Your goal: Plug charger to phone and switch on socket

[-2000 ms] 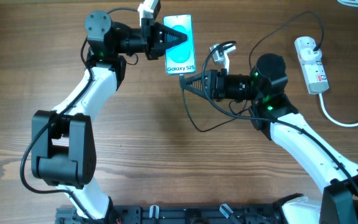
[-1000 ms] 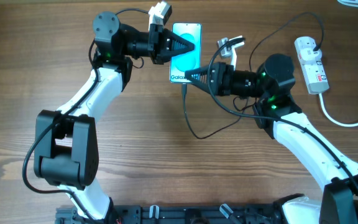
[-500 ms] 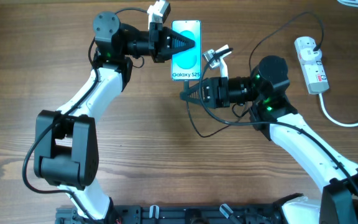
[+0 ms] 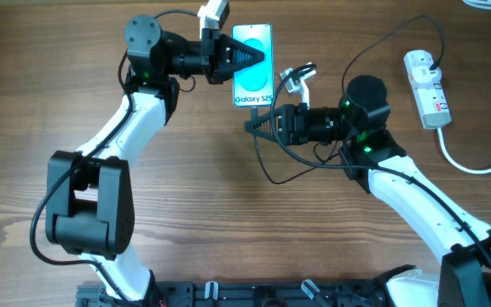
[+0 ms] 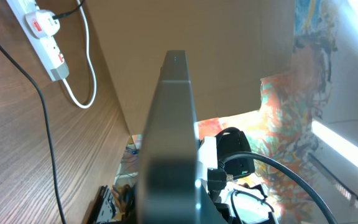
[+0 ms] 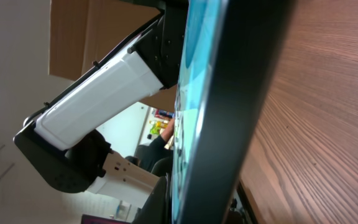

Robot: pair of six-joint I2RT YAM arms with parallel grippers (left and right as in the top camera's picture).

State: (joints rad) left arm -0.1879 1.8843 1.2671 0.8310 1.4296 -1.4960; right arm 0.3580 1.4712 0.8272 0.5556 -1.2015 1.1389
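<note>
**Wood tabletop, plug up against the port**

Left gripper (image 4: 247, 58) pinches the phone (image 4: 253, 83) by its side edge near the far edge of the table (image 4: 186, 213). Right gripper (image 4: 256, 126) appears clamped on the connector end of the charger (image 4: 271, 179). A second ago its tip met the phone's lower edge. Now it sits just below, and the plug looks to be up against the port. One phone, one charger, one socket (image 4: 424, 89), which sits untouched well to the right.
</note>
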